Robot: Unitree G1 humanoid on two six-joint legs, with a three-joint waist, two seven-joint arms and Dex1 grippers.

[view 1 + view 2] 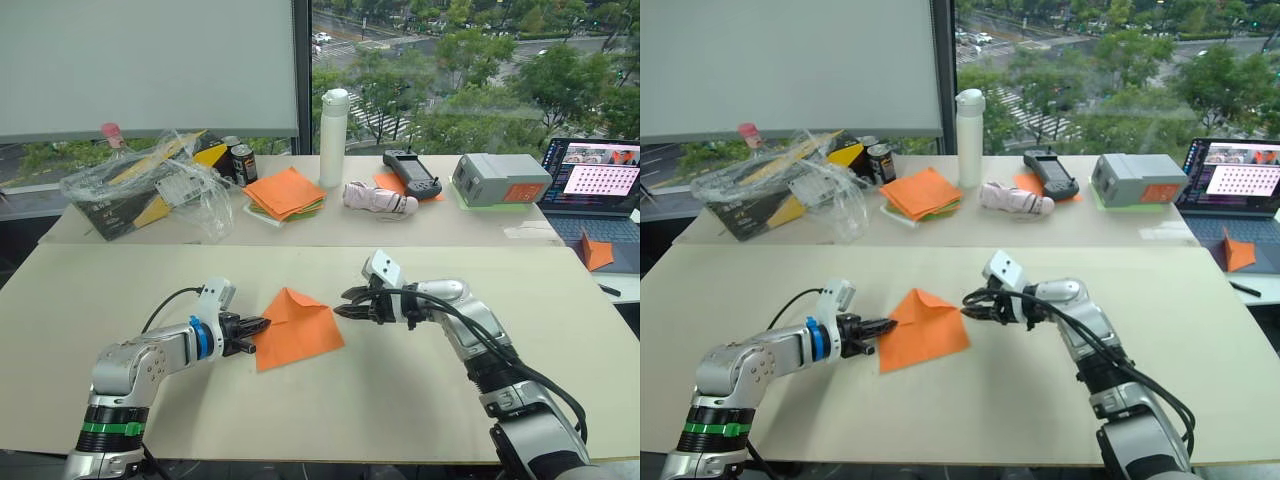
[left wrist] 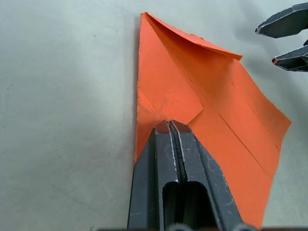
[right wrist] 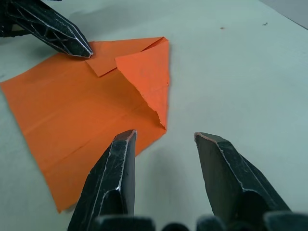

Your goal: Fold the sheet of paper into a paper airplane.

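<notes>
The thin bright-orange sheet of paper [image 1: 296,328] is lying on the near pale tabletop [image 1: 420,400], between the two arms, partly folded: two corner flaps are turned in so that they are meeting at a point on the far side, and one flap is lifting slightly off the sheet rather than lying flat. The left gripper [image 2: 174,126] is resting with its two black fingers pressed together, no gap showing between them, and their tips are touching the paper's left edge at the near end of the left folded flap; from the wrist view they are pressing down on the surface, and it is not clear whether any paper is caught between them. The right gripper [image 3: 165,136] is hovering just beside the sheet's right edge with its fingers spread moderately apart, holding nothing, one fingertip reaching over the orange border and the other over bare table. On the farther table [image 1: 300,232], well apart from the sheet, a thick stack of orange and green sheets [image 1: 286,193] is sitting near a tall white bottle [image 1: 333,137], a crumpled clear plastic bag over a black and yellow box [image 1: 150,185], a dark can [image 1: 243,164], a black handheld controller [image 1: 412,173], a grey box [image 1: 499,180] and an open laptop [image 1: 598,185].
</notes>
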